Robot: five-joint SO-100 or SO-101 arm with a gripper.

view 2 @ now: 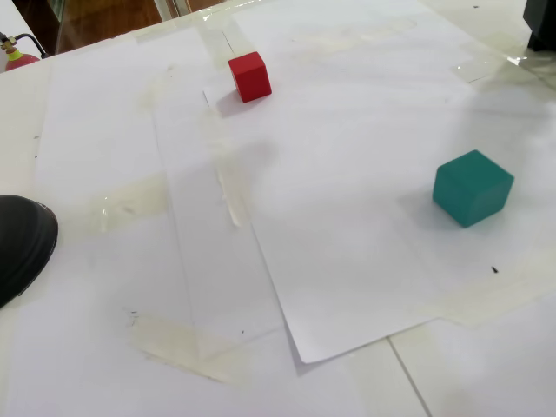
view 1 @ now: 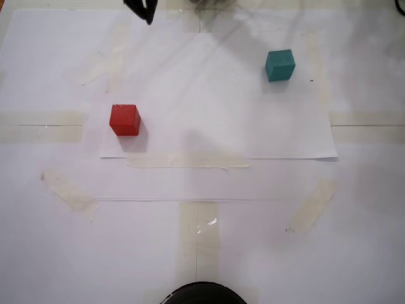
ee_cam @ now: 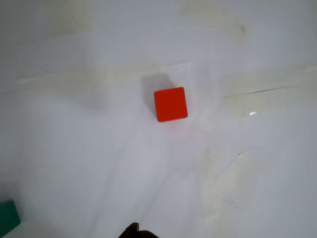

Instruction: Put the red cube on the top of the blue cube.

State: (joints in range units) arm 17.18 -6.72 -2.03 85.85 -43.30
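In a fixed view the red cube (view 1: 124, 120) is seen on the left part of the counter (view 1: 266, 240), just inside the lower left corner of the taped paper sheet (view 1: 221, 107). The blue cube (view 1: 280, 64) is placed to the right of it, near the far right corner of the same sheet, well apart from the red one. The claw (view 1: 144, 11) is found at the far edge, only a dark tip being visible; how far it is open cannot be told, and nothing is seen held in it. The red cube lies toward the near side from the claw, well ahead of it in the wrist view (ee_cam: 170, 104). A descent onto it is judged to be needed next.
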